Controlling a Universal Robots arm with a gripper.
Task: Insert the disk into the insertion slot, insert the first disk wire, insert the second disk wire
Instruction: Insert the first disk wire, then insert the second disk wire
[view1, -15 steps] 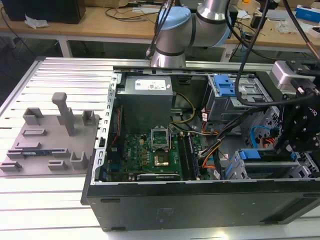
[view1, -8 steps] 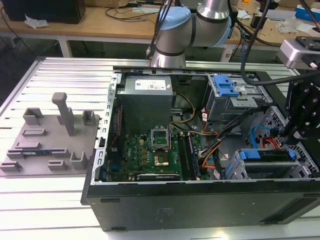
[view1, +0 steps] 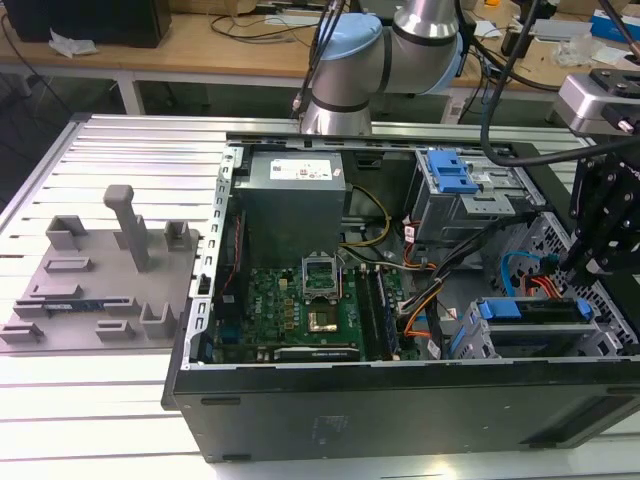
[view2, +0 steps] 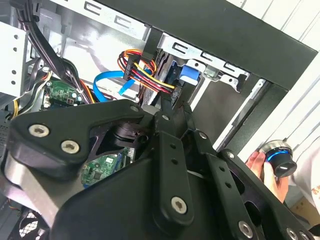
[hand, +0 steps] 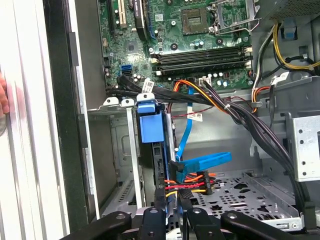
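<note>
First wrist view: your pincer (hand: 170, 197) sits narrow, cannot tell if gripping, behind the disk (hand: 150, 127); red wires (hand: 187, 186) and blue cable (hand: 205, 161) just beside it

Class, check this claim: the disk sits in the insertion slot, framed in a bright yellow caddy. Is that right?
No. The caddy is bright blue, not yellow, as the first wrist view shows; the disk does sit in the insertion slot.
</note>
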